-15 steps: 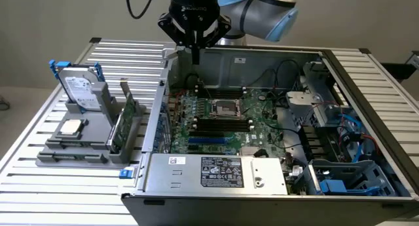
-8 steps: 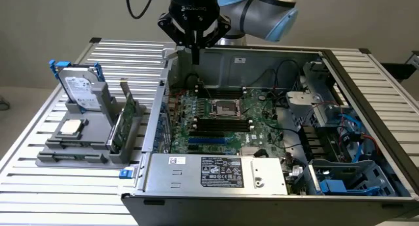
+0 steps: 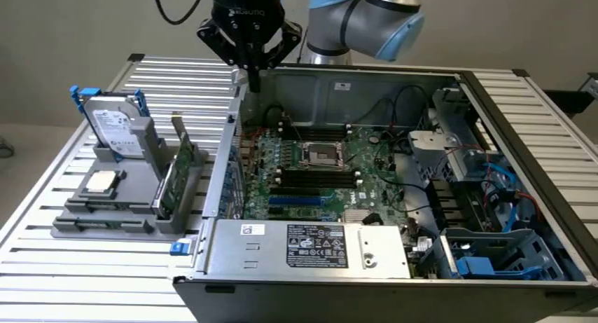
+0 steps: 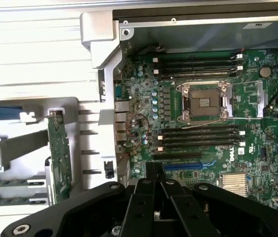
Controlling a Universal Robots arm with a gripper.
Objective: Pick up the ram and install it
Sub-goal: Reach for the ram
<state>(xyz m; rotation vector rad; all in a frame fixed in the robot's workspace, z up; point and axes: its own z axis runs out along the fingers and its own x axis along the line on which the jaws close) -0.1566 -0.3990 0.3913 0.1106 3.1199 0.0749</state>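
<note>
The gripper (image 3: 252,83) hung clenched and empty over the open computer case's (image 3: 374,92) corner. The ram (image 3: 185,165) stood on edge in the grey holder (image 3: 94,225), at the gripper's seven o'clock in the exterior view, well apart.

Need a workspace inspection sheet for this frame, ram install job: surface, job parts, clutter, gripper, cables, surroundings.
Surface: slatted metal table, carrying an open computer case and a grey holder.
Job's things: ram standing on edge in the holder, untouched; memory slots look empty.
Clutter: hard drive with blue bracket and processor chip, both on the holder.
Gripper: gripper shut, empty, above the case wall nearest the holder.
Cables: black cable beside the gripper's mount; blue and red cables inside the case.
Surroundings: plain wall; robot arm behind the case, black fixture at the right edge.
</note>
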